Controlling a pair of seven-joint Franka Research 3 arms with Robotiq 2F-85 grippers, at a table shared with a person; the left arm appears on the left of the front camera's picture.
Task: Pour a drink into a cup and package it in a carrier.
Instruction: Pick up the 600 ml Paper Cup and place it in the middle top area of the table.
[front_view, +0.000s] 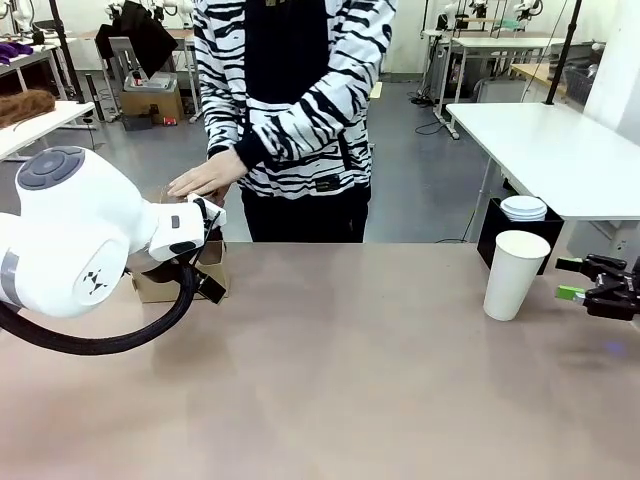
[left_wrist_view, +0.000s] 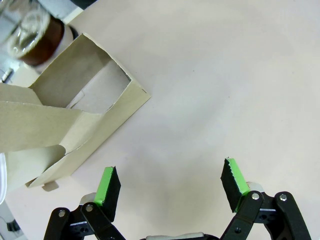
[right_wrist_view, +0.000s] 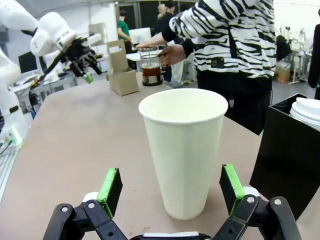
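The white paper cup (front_view: 515, 275) (right_wrist_view: 183, 150) stands upright and lidless at the table's right. My right gripper (front_view: 567, 279) (right_wrist_view: 172, 187) is open just right of it, with both green pads pointing at its side and not touching. At the far left the brown cardboard carrier (front_view: 165, 283) (left_wrist_view: 75, 110) (right_wrist_view: 123, 75) sits on the table. My left gripper (left_wrist_view: 172, 185) (right_wrist_view: 91, 69) hangs open above the table beside it, holding nothing. A glass press jug with the dark drink (right_wrist_view: 150, 75) (left_wrist_view: 41, 46) stands behind the carrier, and the person's hand (right_wrist_view: 172, 52) is on its handle.
A black box (front_view: 500, 232) (right_wrist_view: 287, 155) with stacked white lids (front_view: 524, 208) (right_wrist_view: 307, 111) stands right behind the cup. The person in a striped top stands at the far edge. My bulky left arm (front_view: 80, 235) covers part of the carrier in the front view.
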